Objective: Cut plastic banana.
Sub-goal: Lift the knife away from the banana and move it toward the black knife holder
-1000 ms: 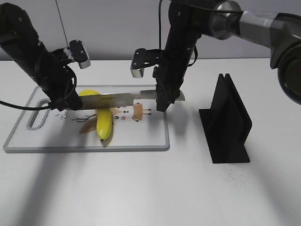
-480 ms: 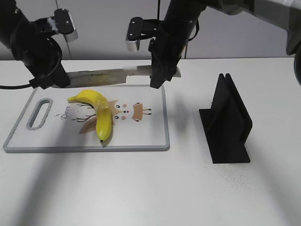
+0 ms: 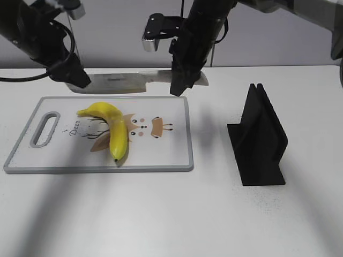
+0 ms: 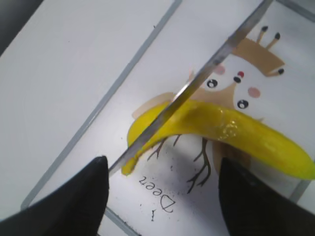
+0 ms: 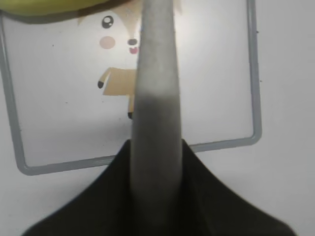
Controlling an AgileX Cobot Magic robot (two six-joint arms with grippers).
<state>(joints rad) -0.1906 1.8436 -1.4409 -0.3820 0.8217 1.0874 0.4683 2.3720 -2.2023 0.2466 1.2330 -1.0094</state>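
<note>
Cutting board [image 3: 177, 152]: handwritten-style word "Deer" printed in black by the cartoon deer drawing, at 9 o'clock on the board in the exterior view, near the handle slot. Knife blade [image 3: 120, 82]: small dark marking mid-blade, too blurred to read.

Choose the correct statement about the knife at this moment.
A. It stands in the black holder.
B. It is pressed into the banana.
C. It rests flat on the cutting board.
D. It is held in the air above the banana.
D. The knife is held level by the right gripper, above the far edge of the cutting board, clear of the plastic banana.
</note>
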